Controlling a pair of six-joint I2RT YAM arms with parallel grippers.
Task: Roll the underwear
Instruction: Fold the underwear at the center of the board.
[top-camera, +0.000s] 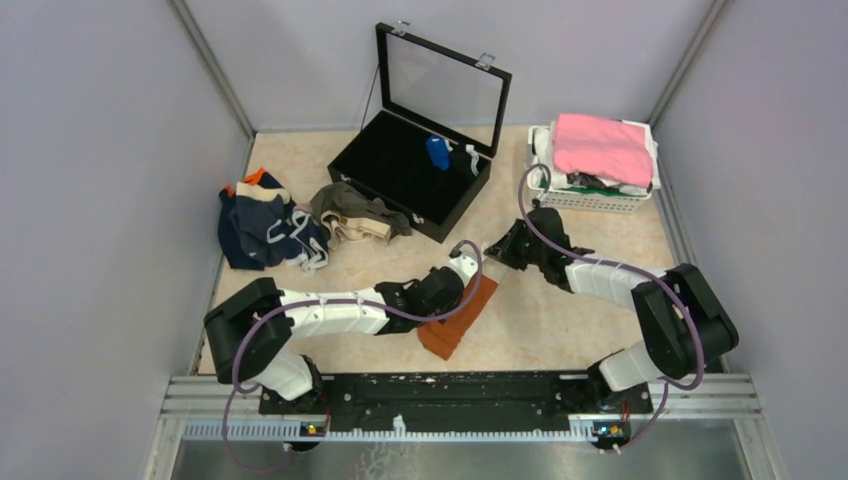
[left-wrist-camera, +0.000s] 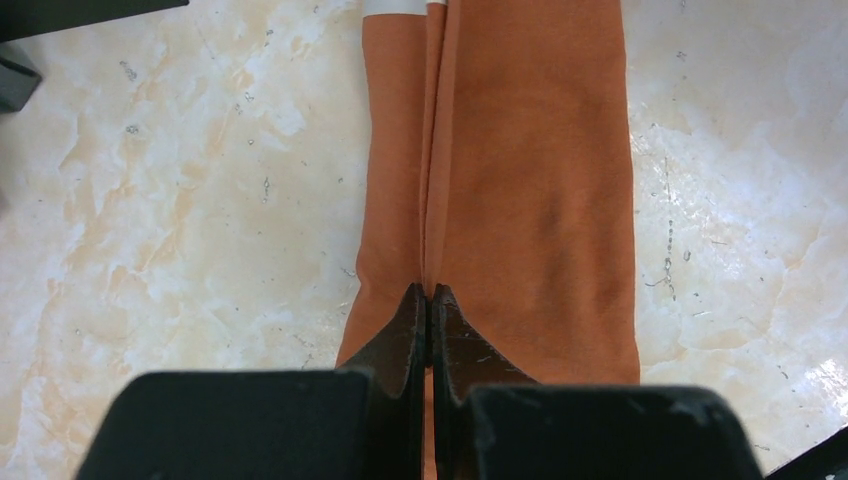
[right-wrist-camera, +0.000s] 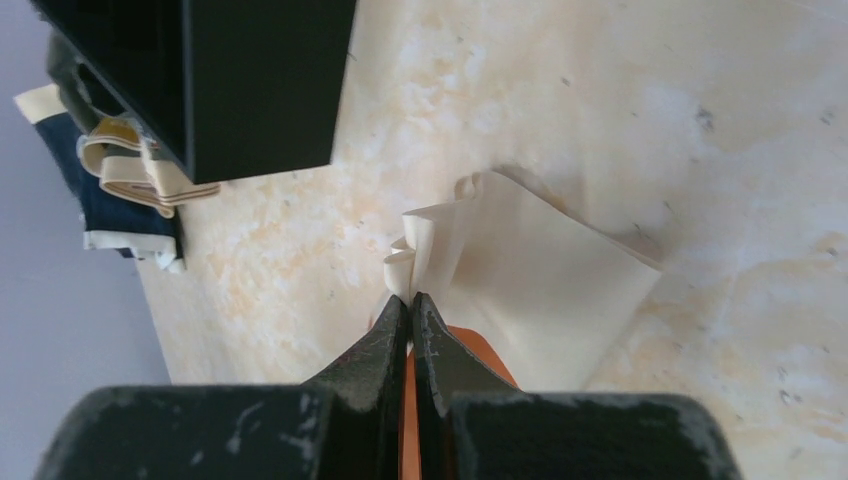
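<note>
Rust-orange briefs (top-camera: 455, 325) folded into a long narrow strip, flat on the marbled tabletop (top-camera: 560, 320), lower centre of the overhead view, lying on a slant. In the left wrist view the strip runs top to bottom, with a lengthwise fold line down it and a sliver of white waistband at the top edge.

Left gripper (left-wrist-camera: 430, 300): jaws together, tips set right on that fold line. Cannot tell whether any cloth is caught between them.

Right gripper (right-wrist-camera: 411, 298): jaws together, tips at the ruffled edge of the pale cream waistband of the orange briefs. Orange fabric shows just below the fingers. Cannot tell whether the waistband is pinched.

Left of centre in the overhead view: olive-brown briefs with tan waistband (top-camera: 355, 215), and further left a navy pile with white trim (top-camera: 265, 230).

Upper centre: black case (top-camera: 400, 175), glass lid propped open, a small blue item (top-camera: 438, 152) inside.

Upper right: white basket (top-camera: 590, 200) holding a bright pink cloth (top-camera: 600, 145) on top.
</note>
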